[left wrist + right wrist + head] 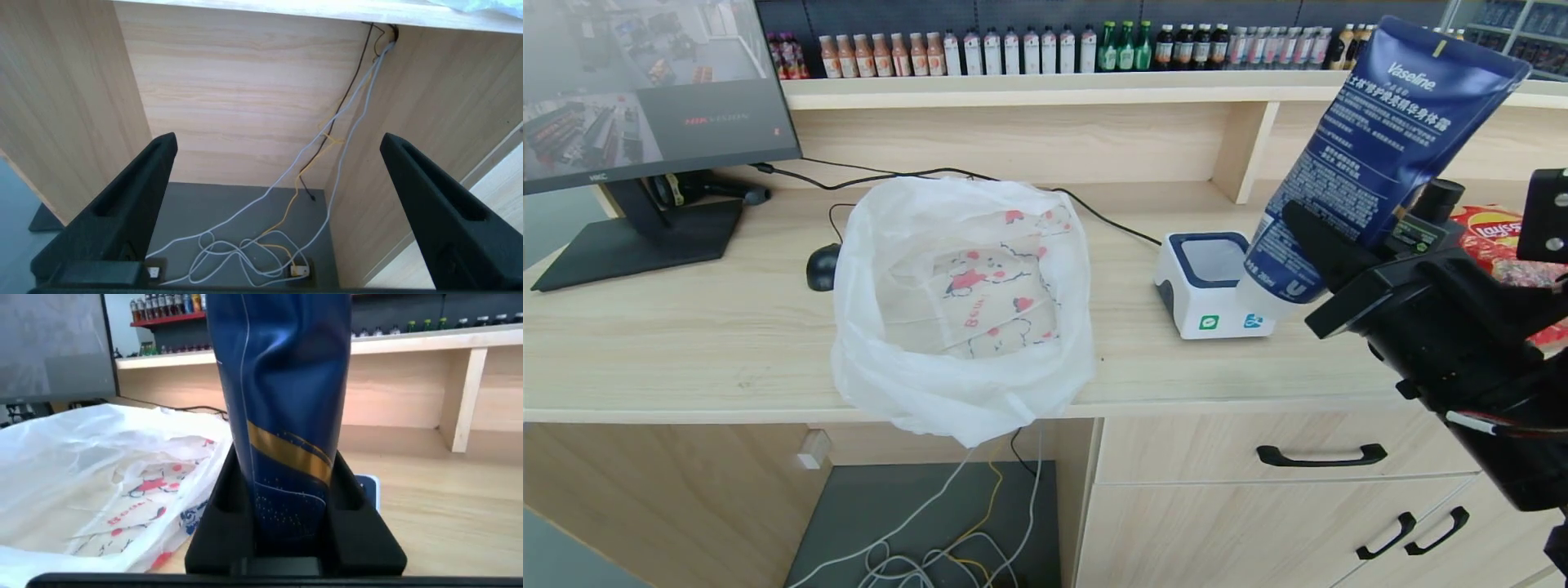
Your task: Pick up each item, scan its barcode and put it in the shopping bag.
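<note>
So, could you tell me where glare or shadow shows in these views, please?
Head view: pale glare on the scanner window. Right wrist view: sheen on the creased blue tube in the right claw. Left wrist view: dark floor under the counter.

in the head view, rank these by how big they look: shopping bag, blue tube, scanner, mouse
1. shopping bag
2. blue tube, held up nearer the camera, which inflates it
3. scanner
4. mouse

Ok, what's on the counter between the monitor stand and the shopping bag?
A black computer mouse, right beside the shopping bag and well apart from the monitor stand. The rest of that stretch of counter is bare. The head view shows this.
</note>
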